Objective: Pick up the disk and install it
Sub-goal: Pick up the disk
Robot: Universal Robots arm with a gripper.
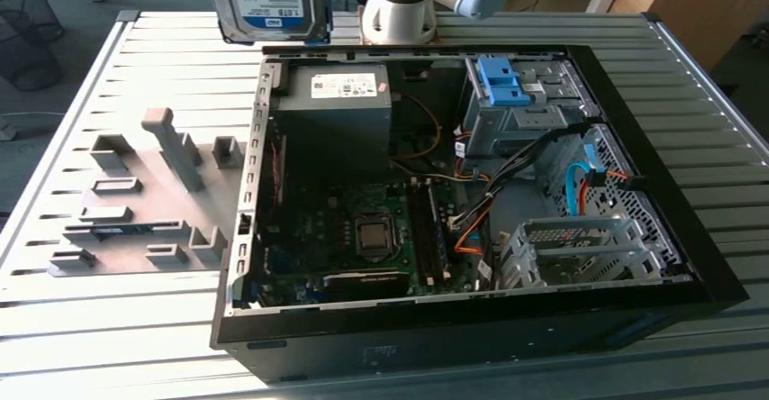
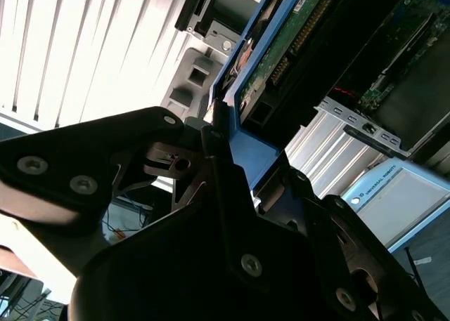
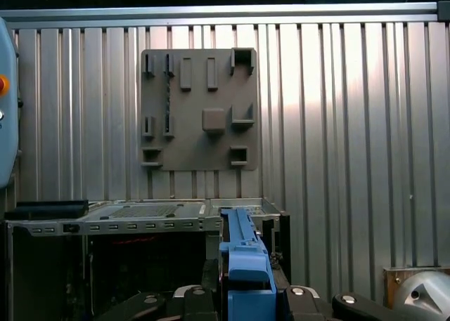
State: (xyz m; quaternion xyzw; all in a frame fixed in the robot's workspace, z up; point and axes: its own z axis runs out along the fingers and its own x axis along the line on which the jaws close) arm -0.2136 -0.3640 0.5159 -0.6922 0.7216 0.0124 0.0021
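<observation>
The disk [image 1: 270, 4] hangs upright above the table's far edge, behind the open computer case [image 1: 673, 265], with its white-and-blue label facing the exterior view. In the second wrist view my gripper [image 2: 218, 131] is shut on the disk [image 2: 281, 50], black fingers [image 2: 228, 187] clamping its blue frame; the green circuit-board side shows. In the first wrist view the blue frame of the disk [image 3: 242, 258] rises between the fingertips of my gripper [image 3: 242, 293], above the case's rim.
Inside the case a blue bracket [image 1: 502, 80] sits in the upper drive bay and a metal drive cage [image 1: 577, 249] stands near the front. A grey fixture plate [image 1: 132, 206] with several holders lies at the exterior view's left. The arm's base [image 1: 402, 13] stands behind the case.
</observation>
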